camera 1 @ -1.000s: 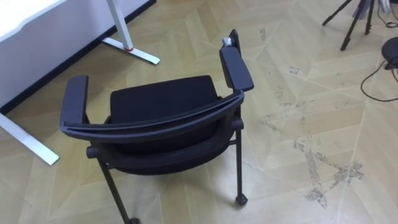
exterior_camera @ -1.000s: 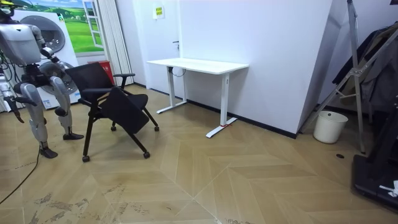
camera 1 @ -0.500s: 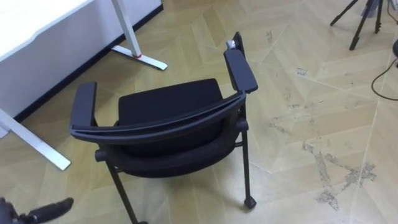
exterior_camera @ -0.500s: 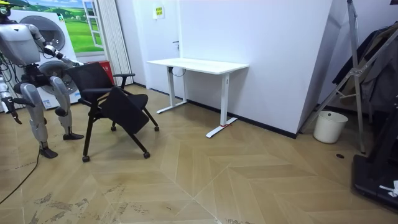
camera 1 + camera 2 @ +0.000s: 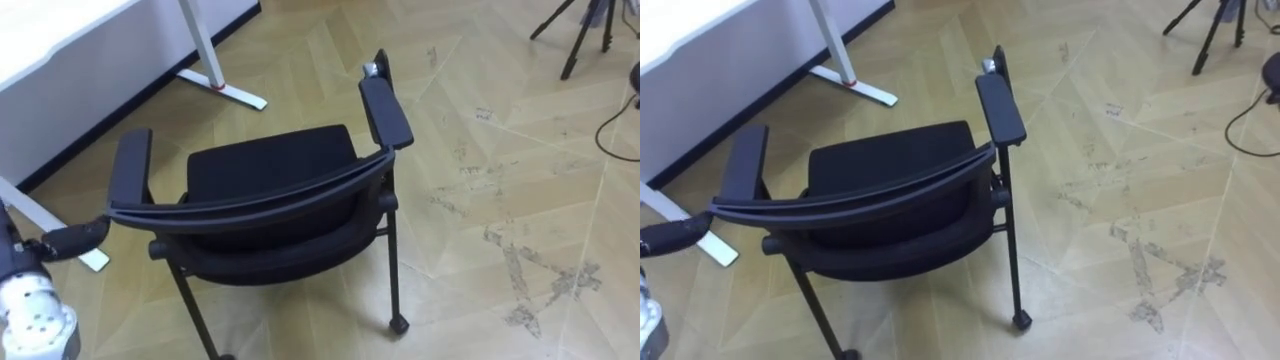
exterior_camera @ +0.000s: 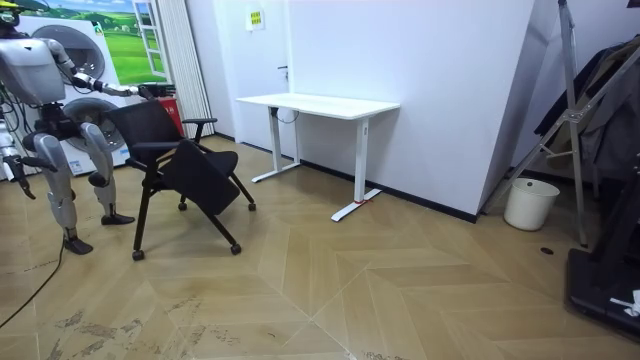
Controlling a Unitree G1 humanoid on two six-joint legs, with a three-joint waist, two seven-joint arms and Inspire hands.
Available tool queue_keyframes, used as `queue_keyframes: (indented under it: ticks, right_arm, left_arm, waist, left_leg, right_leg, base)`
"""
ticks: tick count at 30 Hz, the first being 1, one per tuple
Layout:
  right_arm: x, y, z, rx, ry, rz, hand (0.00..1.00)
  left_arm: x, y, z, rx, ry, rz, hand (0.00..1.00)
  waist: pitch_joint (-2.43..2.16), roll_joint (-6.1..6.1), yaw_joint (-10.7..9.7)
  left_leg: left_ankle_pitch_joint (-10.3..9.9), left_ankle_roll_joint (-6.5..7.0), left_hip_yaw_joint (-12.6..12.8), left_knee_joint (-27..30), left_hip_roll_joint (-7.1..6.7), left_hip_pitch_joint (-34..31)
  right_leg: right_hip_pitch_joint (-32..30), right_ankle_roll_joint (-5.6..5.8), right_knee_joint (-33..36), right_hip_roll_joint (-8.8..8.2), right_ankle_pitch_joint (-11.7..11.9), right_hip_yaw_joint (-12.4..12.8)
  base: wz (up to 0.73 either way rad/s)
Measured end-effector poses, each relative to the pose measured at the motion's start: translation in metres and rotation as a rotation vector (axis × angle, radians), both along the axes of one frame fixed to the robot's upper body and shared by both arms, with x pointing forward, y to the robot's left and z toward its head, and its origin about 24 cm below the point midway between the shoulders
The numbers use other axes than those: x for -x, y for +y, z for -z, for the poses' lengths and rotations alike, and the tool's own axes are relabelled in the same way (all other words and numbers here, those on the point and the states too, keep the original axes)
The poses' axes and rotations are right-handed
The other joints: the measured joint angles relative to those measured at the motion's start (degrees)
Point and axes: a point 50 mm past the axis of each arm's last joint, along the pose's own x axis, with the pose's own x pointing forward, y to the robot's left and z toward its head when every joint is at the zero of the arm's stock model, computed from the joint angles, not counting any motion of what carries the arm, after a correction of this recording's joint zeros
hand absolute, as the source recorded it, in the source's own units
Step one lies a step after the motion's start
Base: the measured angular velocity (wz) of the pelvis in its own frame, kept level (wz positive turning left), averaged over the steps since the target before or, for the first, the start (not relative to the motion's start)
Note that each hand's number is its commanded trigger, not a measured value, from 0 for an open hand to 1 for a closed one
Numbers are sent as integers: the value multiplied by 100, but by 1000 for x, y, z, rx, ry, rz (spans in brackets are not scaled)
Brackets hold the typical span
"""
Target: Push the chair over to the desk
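A black chair (image 5: 270, 170) with armrests stands just before me on the wood floor, its curved backrest (image 5: 250, 205) nearest to me. My left hand (image 5: 72, 240) reaches in from the lower left with straight fingers, its tips at the backrest's left end under the left armrest (image 5: 130, 165); the same hand (image 5: 675, 235) appears in the right eye view. In the room view I stand behind the chair (image 6: 185, 165) with the left arm stretched to its back, and my right hand (image 6: 14, 165) hangs by my side.
A white desk (image 5: 40, 40) on white legs stands beyond the chair to the left, one foot (image 5: 225, 90) close to the seat. A tripod (image 5: 590, 30) and a cable (image 5: 615, 120) lie far right. In the room view a white bin (image 6: 527, 203) stands by the wall.
My left hand has come up from the lower left edge to the backrest's left end. In the room view the left arm has lifted toward the chair back. The chair stays put.
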Motion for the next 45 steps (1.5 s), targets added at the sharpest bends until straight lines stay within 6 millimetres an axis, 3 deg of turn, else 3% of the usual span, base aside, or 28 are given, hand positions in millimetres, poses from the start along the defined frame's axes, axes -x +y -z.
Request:
queue_keyframes:
  ticks: [7,14,21,24,25,29,32,39,45]
  right_arm:
    - [2,5,3,-22,27,-35,0]
    - [1,7,4,-45,19,-21,0]
    - [-1,8,4,-67,18,-33,0]
    - [0,7,4,-66,21,-36,0]
    - [0,6,3,-69,21,-44,0]
    - [4,0,3,-75,30,-33,0]
    - [4,-2,2,-72,28,-38,0]
    - [1,-10,-1,-53,21,-40,0]
    - [-4,-23,-7,-12,14,-43,0]
  left_arm:
    - [-16,-22,-36,-125,-132,97,0]
    - [-22,-37,-52,-232,-168,171,0]
    - [-26,-46,-64,-354,-160,253,0]
    - [-29,-50,-66,-384,-124,330,0]
    - [-30,-49,-66,-389,-107,350,0]
    - [-32,-46,-74,-421,-50,424,0]
    - [-34,-48,-85,-450,-42,484,0]
    - [-37,-45,-97,-434,66,631,0]
    - [-51,-43,-137,-529,68,716,0]
  waist:
    - [-5,19,-32]
    - [-2,0,-35]
    - [-39,-54,-59]
    - [-27,23,-63]
    - [-8,88,-67]
    - [-11,282,-70]
    - [4,336,-71]
    - [-30,438,-49]
    - [-29,532,108]
  left_leg:
    - [0,0,-11,-9,0,-6]
    - [1,0,10,-12,-1,35]
    - [1,0,-15,-8,-2,27]
    - [0,0,-18,-4,0,30]
    - [0,0,-20,-2,0,28]
    - [0,0,-18,-4,2,26]
    - [0,0,-17,-6,0,24]
    - [0,0,-7,-6,0,-22]
    - [0,0,-12,-4,1,-67]
  right_leg:
    - [-1,-1,6,0,0,0]
    - [-3,0,11,8,0,127]
    - [25,-3,-14,10,2,111]
    - [60,-12,-55,17,10,103]
    - [65,-12,-60,17,11,100]
    - [58,-12,-69,24,10,114]
    - [55,-11,-80,24,10,121]
    - [-33,-8,-88,27,7,154]
    - [-47,-13,-73,24,11,107]
  base:
    - [2]
    - [-5]
    - [2]
    - [2]
    - [0]
    - [0]
    - [0]
    - [-2]
    - [1]
